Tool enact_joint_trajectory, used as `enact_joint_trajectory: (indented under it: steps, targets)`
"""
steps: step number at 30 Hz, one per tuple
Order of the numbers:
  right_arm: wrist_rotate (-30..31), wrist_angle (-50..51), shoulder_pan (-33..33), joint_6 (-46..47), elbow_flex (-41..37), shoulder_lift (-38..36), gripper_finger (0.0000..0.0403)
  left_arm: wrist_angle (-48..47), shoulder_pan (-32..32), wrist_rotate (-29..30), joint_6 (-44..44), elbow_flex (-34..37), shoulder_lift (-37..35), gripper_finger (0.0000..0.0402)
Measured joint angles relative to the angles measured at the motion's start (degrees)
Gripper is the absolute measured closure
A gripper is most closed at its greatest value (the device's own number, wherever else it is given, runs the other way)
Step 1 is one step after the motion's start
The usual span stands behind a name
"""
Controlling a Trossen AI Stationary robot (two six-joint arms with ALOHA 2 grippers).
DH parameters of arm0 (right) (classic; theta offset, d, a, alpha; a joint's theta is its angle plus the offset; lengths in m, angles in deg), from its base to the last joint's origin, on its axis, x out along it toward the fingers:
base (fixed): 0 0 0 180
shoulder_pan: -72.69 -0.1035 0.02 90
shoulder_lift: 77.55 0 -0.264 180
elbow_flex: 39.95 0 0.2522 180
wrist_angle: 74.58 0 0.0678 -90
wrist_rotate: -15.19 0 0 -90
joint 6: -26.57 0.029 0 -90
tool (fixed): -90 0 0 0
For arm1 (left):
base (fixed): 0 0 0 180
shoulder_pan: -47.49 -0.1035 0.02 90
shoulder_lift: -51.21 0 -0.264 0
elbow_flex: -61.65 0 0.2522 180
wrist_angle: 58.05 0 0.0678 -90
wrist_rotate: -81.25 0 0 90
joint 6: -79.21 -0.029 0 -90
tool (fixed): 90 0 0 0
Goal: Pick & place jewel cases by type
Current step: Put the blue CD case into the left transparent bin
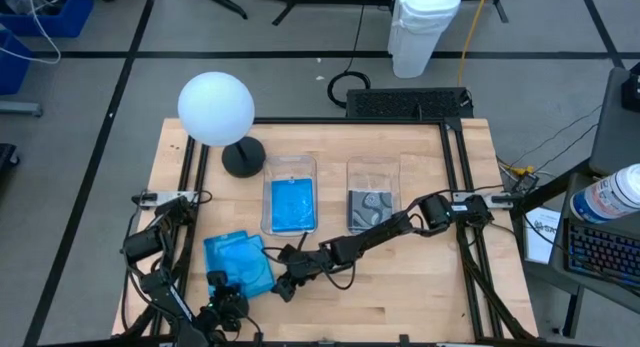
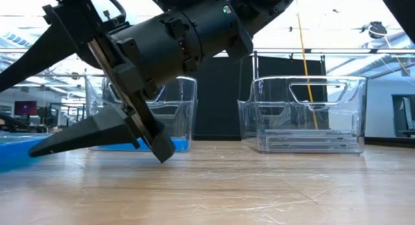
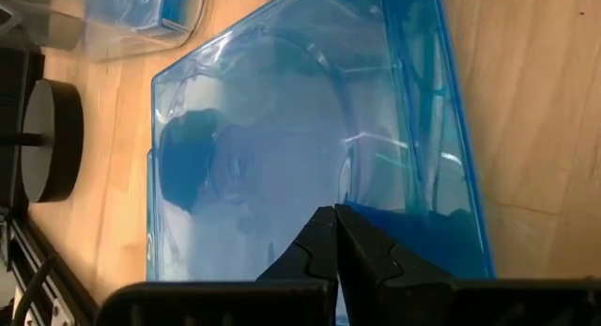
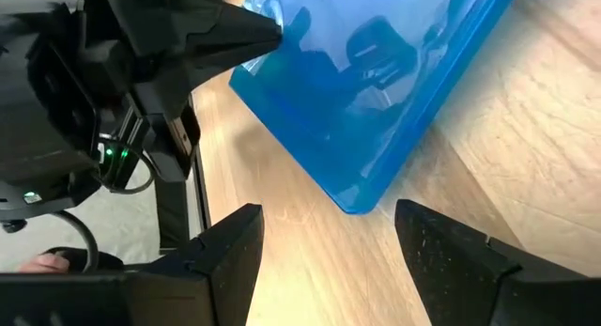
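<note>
Blue jewel case (image 1: pixel 239 262), translucent, flat on table (image 1: pixel 400 287); left jaws clenched, right jaws released.

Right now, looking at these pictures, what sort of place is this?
Probably a robotics lab or workshop. Two robot arms, the left gripper and the right gripper, work at a wooden table. Cables trail over the taped floor, and a computer keyboard sits beside it.

blue jewel case (image 3: pixel 310 147) edge hidden behind jaws

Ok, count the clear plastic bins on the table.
2: one bin holding blue cases sits mid-table, and the other bin, holding grey-patterned cases, stands beside it on the right arm's side.
</note>
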Motion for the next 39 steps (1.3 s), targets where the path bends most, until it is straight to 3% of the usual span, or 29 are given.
enact_joint_trajectory:
  steps: [15, 26, 39]
  targets:
    - [2.64, 0.5, -0.26, -0.85, 0.0, 0.02, 0.017, 2.17, 0.64, 3.14, 4.09, 4.07, -0.07, 0.0398]
    - [6.14, -0.52, -0.35, -4.82, -0.09, 0.04, 0.017, 2.2, 3.37, 7.06, 12.31, 6.67, 0.11, 0.0397]
    - [8.44, -2.38, -0.19, -11.62, -0.09, 0.17, 0.017, -13.52, 3.43, 6.94, 11.37, -6.11, 0.18, 0.0396]
